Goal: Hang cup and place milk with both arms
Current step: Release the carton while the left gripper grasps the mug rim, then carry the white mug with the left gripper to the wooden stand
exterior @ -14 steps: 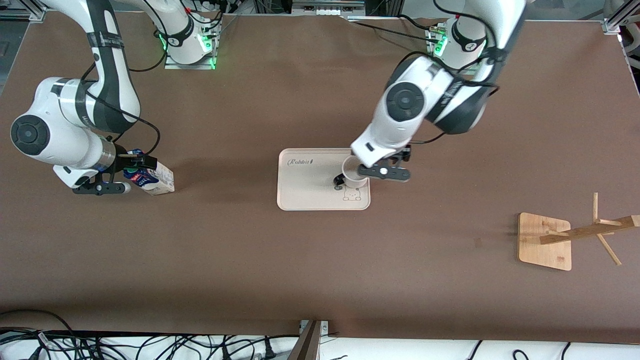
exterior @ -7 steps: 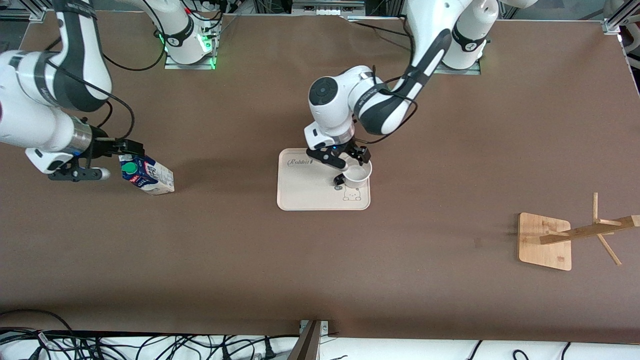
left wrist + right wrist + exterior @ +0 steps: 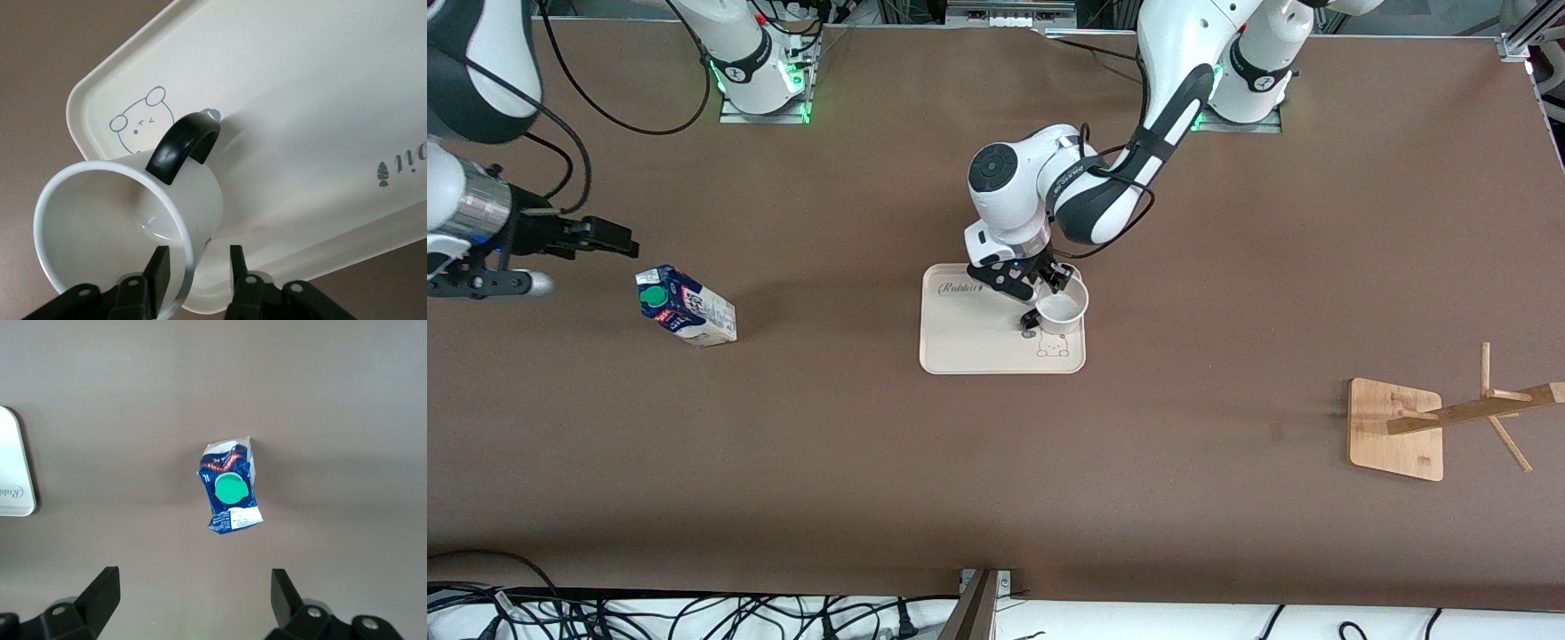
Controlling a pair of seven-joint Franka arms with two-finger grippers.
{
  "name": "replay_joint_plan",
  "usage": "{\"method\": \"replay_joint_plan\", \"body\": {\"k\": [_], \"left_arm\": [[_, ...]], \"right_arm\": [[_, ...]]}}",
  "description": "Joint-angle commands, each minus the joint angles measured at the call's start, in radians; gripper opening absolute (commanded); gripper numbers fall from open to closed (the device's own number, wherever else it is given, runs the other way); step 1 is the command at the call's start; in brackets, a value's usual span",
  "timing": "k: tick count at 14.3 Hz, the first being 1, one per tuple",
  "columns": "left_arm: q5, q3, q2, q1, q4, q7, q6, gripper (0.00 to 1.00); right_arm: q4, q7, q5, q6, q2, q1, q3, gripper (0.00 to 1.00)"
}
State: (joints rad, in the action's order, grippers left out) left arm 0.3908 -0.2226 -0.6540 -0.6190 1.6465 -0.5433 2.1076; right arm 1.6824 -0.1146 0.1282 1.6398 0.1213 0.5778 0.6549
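Note:
The white cup (image 3: pixel 1062 308) with a black loop handle (image 3: pixel 183 143) stands on the cream tray (image 3: pixel 969 338), next to its bear drawing. My left gripper (image 3: pixel 1054 283) is at the cup's rim. In the left wrist view its gripper (image 3: pixel 197 267) is open, with one finger (image 3: pixel 159 267) inside the cup (image 3: pixel 120 207) and the other outside, neither pressing the wall. The blue and white milk (image 3: pixel 687 308) with a green cap stands on the table toward the right arm's end. My right gripper (image 3: pixel 609 238) is open and empty, up in the air beside the milk (image 3: pixel 230 495).
A wooden cup rack (image 3: pixel 1396 429) with slanted pegs stands toward the left arm's end, nearer the front camera. The tray's corner shows in the right wrist view (image 3: pixel 13 467). Cables lie along the table's front edge.
My right gripper has let go of the milk and pulled up and away from it. My left arm has swung round and its gripper now straddles the cup's rim.

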Motion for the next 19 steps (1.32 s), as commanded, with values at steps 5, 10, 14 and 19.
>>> {"method": "replay_joint_plan", "body": {"k": [5, 10, 14, 19], "left_arm": [[-0.003, 0.000, 0.034, 0.001, -0.079, -0.113, -0.061, 0.00], [-0.048, 0.000, 0.141, 0.118, -0.212, -0.158, -0.306, 0.00], [-0.191, -0.001, 0.201, 0.312, -0.296, -0.118, -0.412, 0.00], [-0.236, 0.000, 0.281, 0.496, -0.326, 0.086, -0.459, 0.00]], "right_arm": [[-0.145, -0.083, -0.061, -0.075, 0.012, -0.050, -0.007, 1.00], [-0.230, -0.109, -0.119, -0.120, 0.009, -0.574, -0.523, 1.00], [-0.225, -0.096, -0.148, -0.112, 0.000, -0.602, -0.575, 1.00], [-0.227, -0.089, -0.264, -0.075, 0.020, -0.526, -0.575, 1.00]]}}
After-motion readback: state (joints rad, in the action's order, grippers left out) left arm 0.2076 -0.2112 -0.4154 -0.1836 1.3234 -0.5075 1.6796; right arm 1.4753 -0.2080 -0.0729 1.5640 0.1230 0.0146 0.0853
